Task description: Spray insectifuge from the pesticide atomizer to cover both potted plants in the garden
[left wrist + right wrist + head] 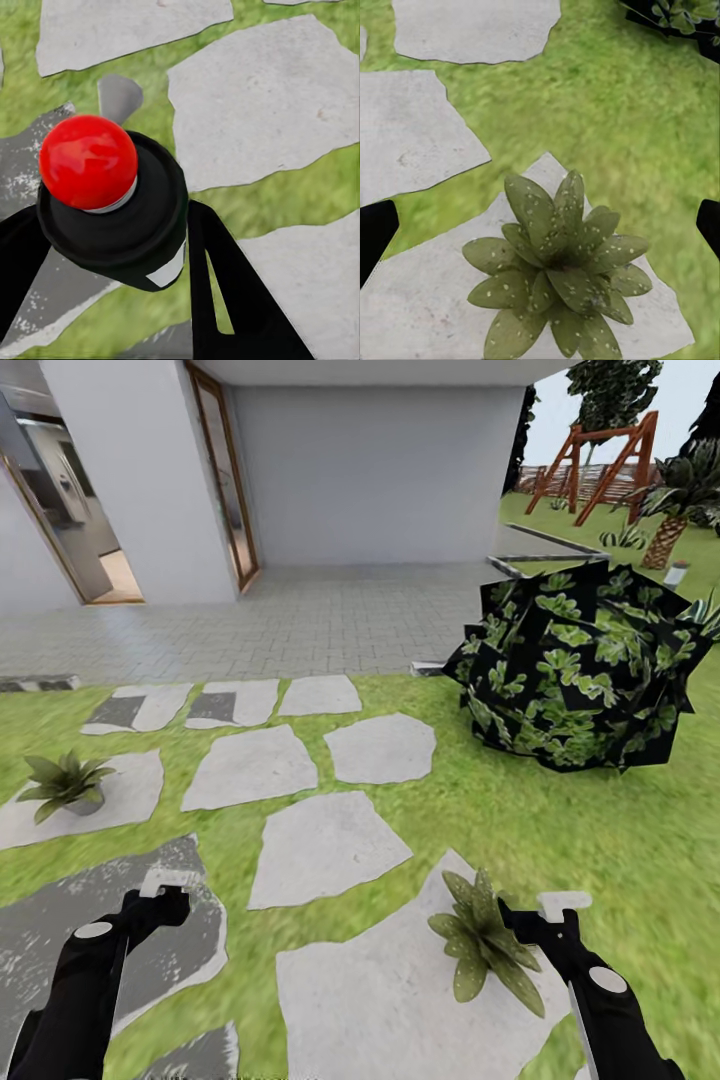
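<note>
The pesticide atomizer [120, 225] shows in the left wrist view as a dark bottle with a white label patch and a round red top. My left gripper [165, 895] is shut on it, low over a dark grey stepping stone, one finger [225, 292] along its side. One potted plant [68, 782], in a small grey pot, sits on a pale stone at the far left. The other potted plant [487, 942] lies on a stone just left of my right gripper [545, 915]. In the right wrist view this speckled rosette [555, 277] sits below the open, empty right gripper [540, 229].
A round dark leafy bush [575, 670] stands on the lawn at the right. Grey and white stepping stones [325, 845] cross the grass ahead. Beyond them lie the brick patio [300, 620] and the house wall, with a wooden swing frame [600, 460] and a palm [672, 510] far right.
</note>
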Controlling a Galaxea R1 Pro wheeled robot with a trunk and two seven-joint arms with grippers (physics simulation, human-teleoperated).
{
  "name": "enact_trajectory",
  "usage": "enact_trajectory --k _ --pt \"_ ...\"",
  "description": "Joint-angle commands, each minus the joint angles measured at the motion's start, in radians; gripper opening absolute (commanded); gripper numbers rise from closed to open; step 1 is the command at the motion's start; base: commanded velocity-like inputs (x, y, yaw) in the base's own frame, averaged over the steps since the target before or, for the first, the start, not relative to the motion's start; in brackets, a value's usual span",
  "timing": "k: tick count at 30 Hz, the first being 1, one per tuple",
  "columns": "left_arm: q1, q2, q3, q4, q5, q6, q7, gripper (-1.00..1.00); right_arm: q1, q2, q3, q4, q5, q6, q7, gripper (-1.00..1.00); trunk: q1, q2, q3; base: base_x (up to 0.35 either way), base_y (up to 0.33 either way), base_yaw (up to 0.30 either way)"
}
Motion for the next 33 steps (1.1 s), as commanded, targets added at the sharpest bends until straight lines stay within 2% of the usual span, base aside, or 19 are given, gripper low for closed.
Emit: enact_trajectory --k 1,33 --pt "-0.001 -0.001 0.003 -0.001 -0.009 0.002 -0.008 -1.0 -0.001 0.001 -0.004 -0.002 0.008 0.004 0.009 1.0 0.0 -0.001 -0.001 0.0 0.0 0.298" --pt "-0.001 -0.003 0.003 -0.001 -0.008 0.002 -0.01 -1.0 -0.001 0.001 -0.004 -0.002 0.008 0.003 0.009 1.0 0.0 -0.001 -0.001 0.0 0.0 0.298"
